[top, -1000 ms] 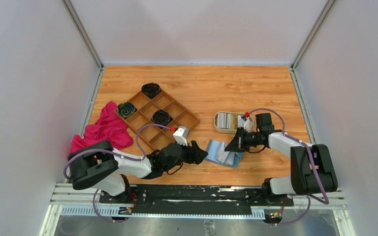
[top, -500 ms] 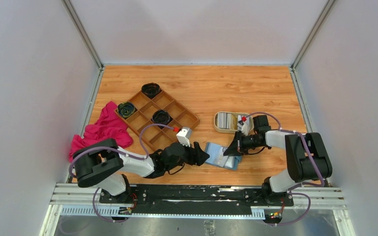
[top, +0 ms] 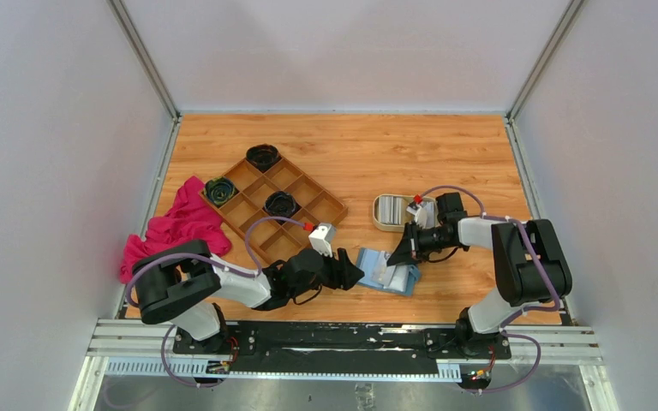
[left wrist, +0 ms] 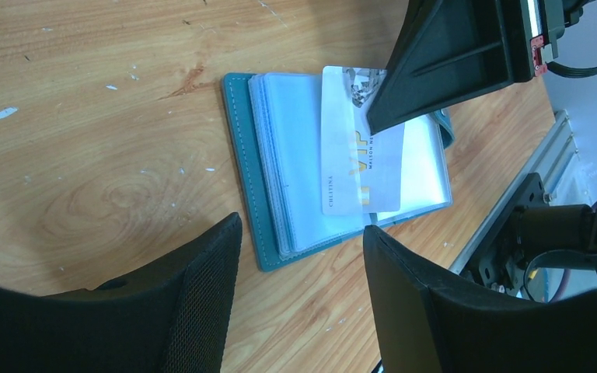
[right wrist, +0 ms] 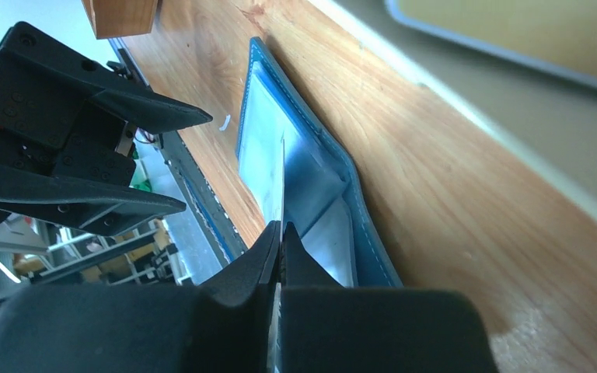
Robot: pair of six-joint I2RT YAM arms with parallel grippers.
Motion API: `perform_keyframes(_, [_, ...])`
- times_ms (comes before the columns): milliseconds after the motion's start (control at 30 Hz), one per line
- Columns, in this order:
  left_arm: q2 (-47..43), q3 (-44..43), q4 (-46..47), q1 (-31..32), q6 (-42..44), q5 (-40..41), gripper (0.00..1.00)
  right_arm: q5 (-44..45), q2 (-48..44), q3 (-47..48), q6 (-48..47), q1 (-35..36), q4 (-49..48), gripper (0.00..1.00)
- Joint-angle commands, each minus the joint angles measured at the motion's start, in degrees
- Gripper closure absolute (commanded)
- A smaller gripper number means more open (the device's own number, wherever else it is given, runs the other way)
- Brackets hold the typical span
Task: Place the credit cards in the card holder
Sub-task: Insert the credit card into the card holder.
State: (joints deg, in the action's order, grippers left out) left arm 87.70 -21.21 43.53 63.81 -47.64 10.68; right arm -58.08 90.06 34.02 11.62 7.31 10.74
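The card holder (top: 375,263) lies open on the table, teal outside with clear sleeves inside; it also shows in the left wrist view (left wrist: 242,167) and the right wrist view (right wrist: 334,167). My right gripper (top: 398,254) is shut on a whitish credit card (left wrist: 357,159) printed "VIP" and holds it on edge over the open sleeves (right wrist: 282,175). I cannot tell whether the card's tip is inside a slot. My left gripper (top: 355,276) is open and empty just left of the holder, apart from it (left wrist: 303,233). More cards (top: 390,207) lie in the cream tray.
A cream oval tray (top: 380,226) sits behind the holder. A brown wooden compartment tray (top: 308,190) with dark rolled items lies at the middle left. A pink cloth (top: 180,224) lies beside it. The table's near edge and metal rail (top: 308,330) are just below the holder.
My right wrist has turned slightly while its fingers stay shut on the card over the holder. The left gripper has shifted slightly nearer and stays open.
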Motion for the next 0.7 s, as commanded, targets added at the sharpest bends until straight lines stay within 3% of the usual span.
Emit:
perform_keyframes(0, [0.8, -1.2, 0.4, -0.4, -0.3, 0.6, 0.37, 1.3, 1.3, 2.1, -5.8, 2.6, 2.5, 1.0])
perform_keyframes(667, [1.7, -1.5, 0.4, -0.8, -0.7, -0.2, 0.38, 6.2, 3.8, 5.8, -6.6, 6.8, 8.6, 0.86])
